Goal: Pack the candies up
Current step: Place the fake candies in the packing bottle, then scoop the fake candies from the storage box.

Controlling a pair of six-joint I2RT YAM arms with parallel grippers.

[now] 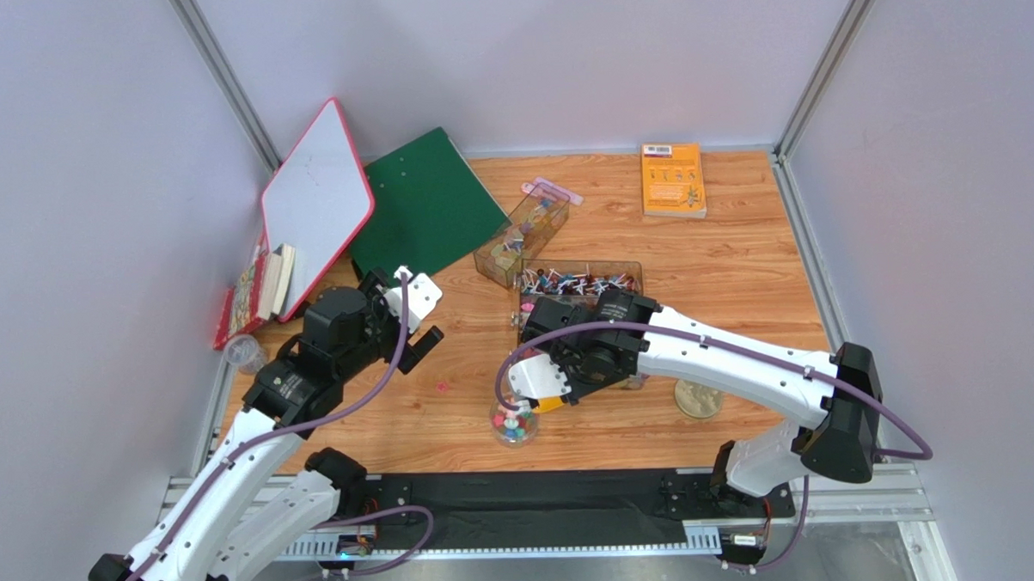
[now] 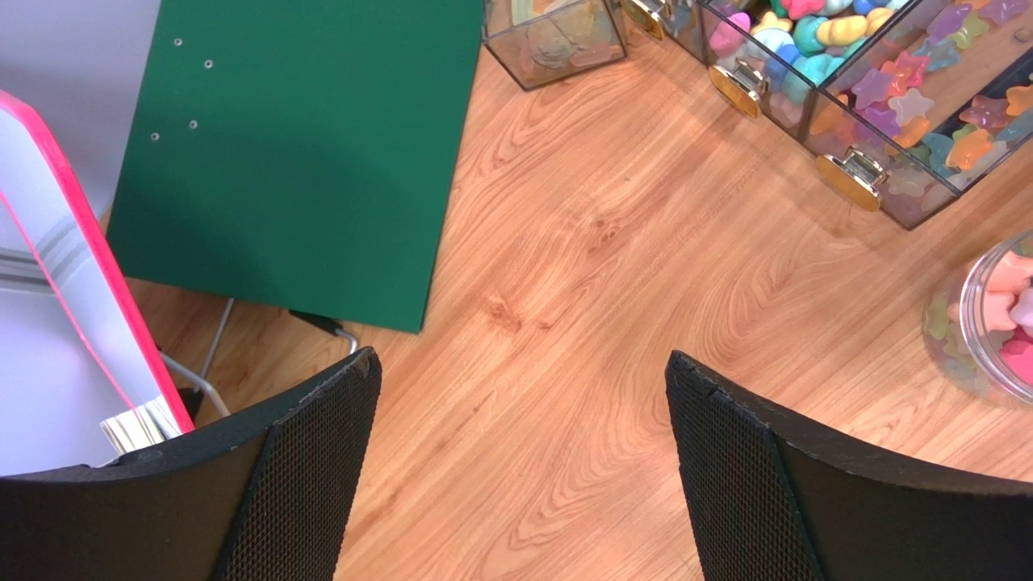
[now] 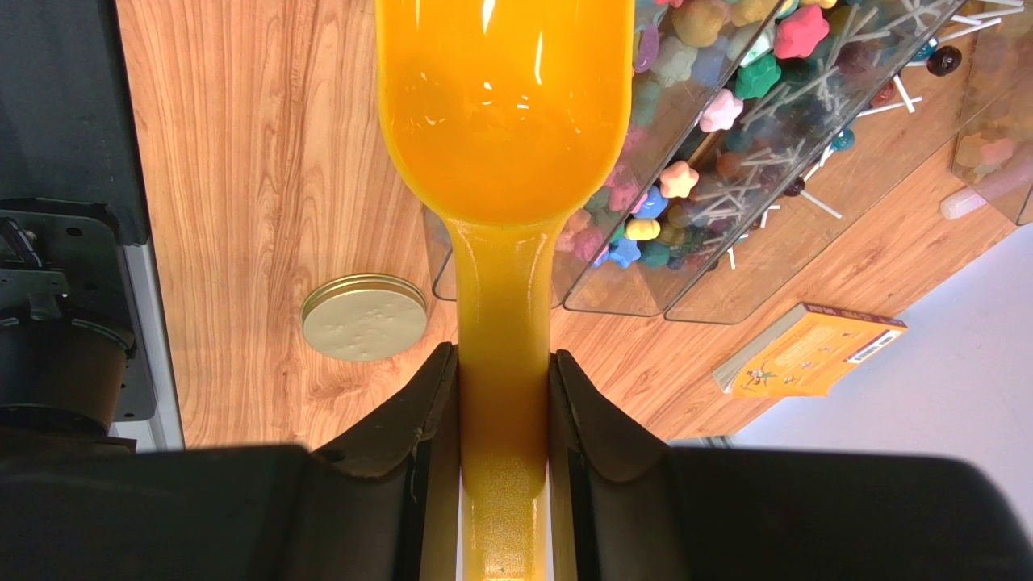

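The candies [image 3: 679, 179] are small bright sweets lying in a clear compartment box [image 1: 584, 288]. They also show in the left wrist view [image 2: 837, 49]. A small clear jar [image 1: 514, 424] near the table's front edge holds several candies and shows at the right edge of the left wrist view [image 2: 1000, 317]. My right gripper [image 3: 503, 363] is shut on the handle of the yellow scoop [image 3: 503, 109]. No candies show on the scoop. In the top view this gripper [image 1: 539, 388] is just above the jar. My left gripper [image 2: 519, 360] is open and empty over bare wood, left of the jar [image 1: 420, 322].
The round gold lid [image 1: 698, 398] lies right of the jar. A second clear box [image 1: 520, 236], a green folder [image 1: 422, 204], a red-framed whiteboard [image 1: 315, 201] and an orange book [image 1: 674, 179] lie at the back. Books [image 1: 258, 293] lean at the left wall.
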